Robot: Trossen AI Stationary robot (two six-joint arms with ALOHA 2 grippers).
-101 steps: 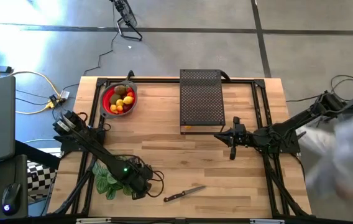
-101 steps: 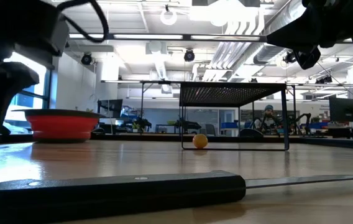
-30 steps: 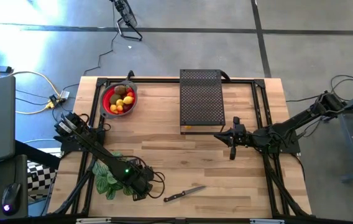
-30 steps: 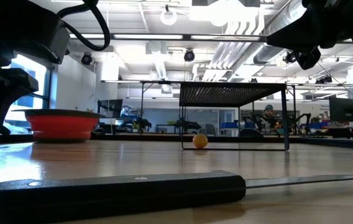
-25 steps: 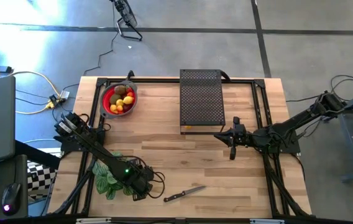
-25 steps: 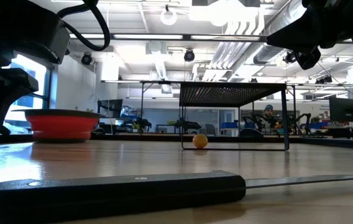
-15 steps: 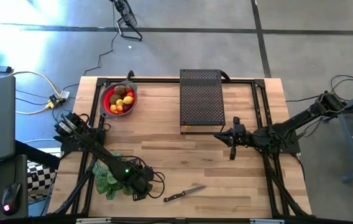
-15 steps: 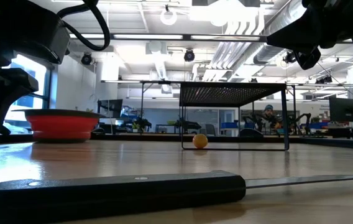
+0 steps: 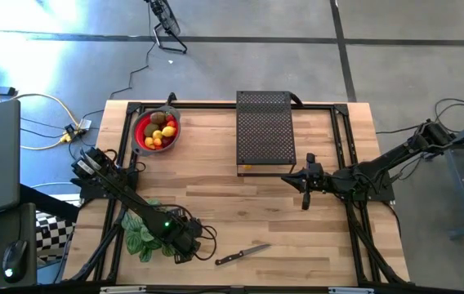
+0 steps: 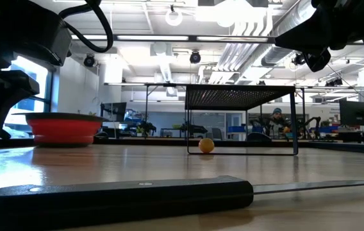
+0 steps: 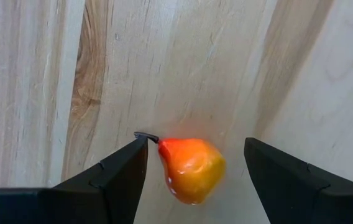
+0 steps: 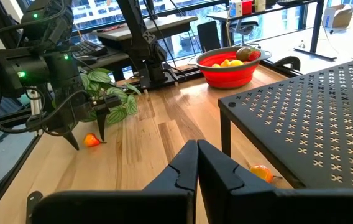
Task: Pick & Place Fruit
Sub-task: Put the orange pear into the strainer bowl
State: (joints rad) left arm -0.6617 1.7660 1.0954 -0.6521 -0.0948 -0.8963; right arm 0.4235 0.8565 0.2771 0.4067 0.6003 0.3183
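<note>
Fruit sits mostly in your red bowl at the desk's far left corner, where yellow, dark red, brown and orange pieces are heaped together; the right wrist view shows the same bowl beyond the perforated black rack. One orange-red piece, pear-shaped with a short dark stem, lies on the bare wood at the near left, and your left gripper is poised directly over it. Its fingers stand apart on either side of the fruit, with the stem end just beside one finger; you cannot tell whether that finger touches it, and the other finger stands clear of the fruit. From the right wrist view, the same small piece rests on the desk at the tips of the left gripper, close to the green striped plant.

Another small orange piece lies on the desk under the black rack, near its front edge, and the right wrist view shows it beside the rack's leg.

Your right gripper hangs in front of the rack, fingers pressed together and holding nothing. A black-handled knife lies along the near edge of the desk, a little to the right of the left gripper.
</note>
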